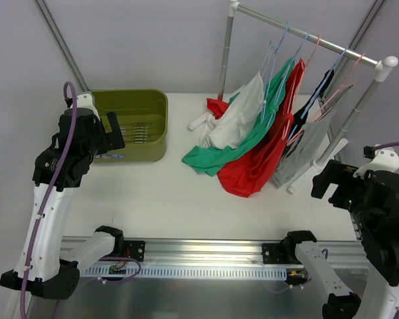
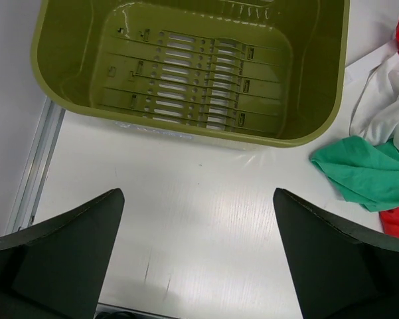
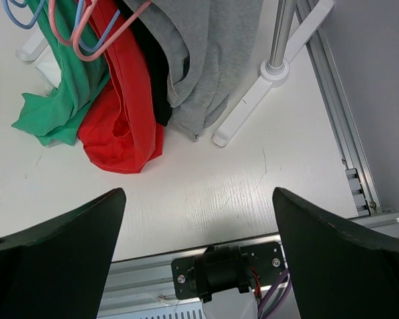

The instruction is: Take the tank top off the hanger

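Stock as I see it from the remote station. White table (image 1: 186, 199): bare surface lies directly under and between both pairs of fingers. Clothes rack (image 1: 299, 32): its white foot (image 3: 252, 106) sits on the table ahead of the right gripper (image 3: 198, 193), closer to that gripper's right-hand finger. Olive plastic bin (image 2: 186, 129): slotted floor, nothing in it, ahead of the left gripper (image 2: 198, 194) and spanning the gap between its fingers. Five tank tops, all on the rack with their hems pooled on the table; I cannot tell which one the job means. Grey tank top (image 3: 206, 60): straight ahead of the right fingers, nearest the rack foot. Red tank top (image 3: 119, 133): ahead of the right gripper's left-hand finger, hem bunched on the table. Green tank top (image 3: 53, 113): further to the left of the red one, and its hem also shows ahead of the left gripper's right-hand finger. White tank top (image 2: 392, 106): beyond the green hem, far right of the left fingers. Black tank top (image 3: 156, 86): a narrow strip between red and grey. Pink hangers (image 3: 86, 57) and blue hanger (image 3: 23, 16): hooked on the rail, ahead and left of the right fingers. Both pairs of fingers: spread wide, released, grasping nothing, well apart from garments and bin.
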Robot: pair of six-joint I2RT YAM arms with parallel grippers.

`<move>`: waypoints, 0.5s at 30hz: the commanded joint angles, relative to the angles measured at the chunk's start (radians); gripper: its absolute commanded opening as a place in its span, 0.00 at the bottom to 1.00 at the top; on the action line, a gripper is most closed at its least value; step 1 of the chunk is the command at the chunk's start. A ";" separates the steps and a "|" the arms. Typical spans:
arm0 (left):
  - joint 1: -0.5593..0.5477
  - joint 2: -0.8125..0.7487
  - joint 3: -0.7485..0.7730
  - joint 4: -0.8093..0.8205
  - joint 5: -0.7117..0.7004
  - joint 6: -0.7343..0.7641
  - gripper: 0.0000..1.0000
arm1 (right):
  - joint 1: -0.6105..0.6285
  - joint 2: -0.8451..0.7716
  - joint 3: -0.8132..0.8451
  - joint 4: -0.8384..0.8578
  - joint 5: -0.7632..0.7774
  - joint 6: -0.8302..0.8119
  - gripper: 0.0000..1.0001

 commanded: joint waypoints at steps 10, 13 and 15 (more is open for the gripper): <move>-0.014 0.005 0.001 -0.014 -0.093 -0.053 0.99 | 0.000 0.112 0.069 0.324 -0.307 0.117 1.00; -0.014 0.011 0.003 -0.014 -0.064 -0.068 0.99 | 0.005 0.252 0.165 0.476 -0.480 0.224 0.99; -0.014 0.010 -0.002 -0.014 -0.058 -0.070 0.99 | 0.011 0.354 0.254 0.550 -0.518 0.273 0.99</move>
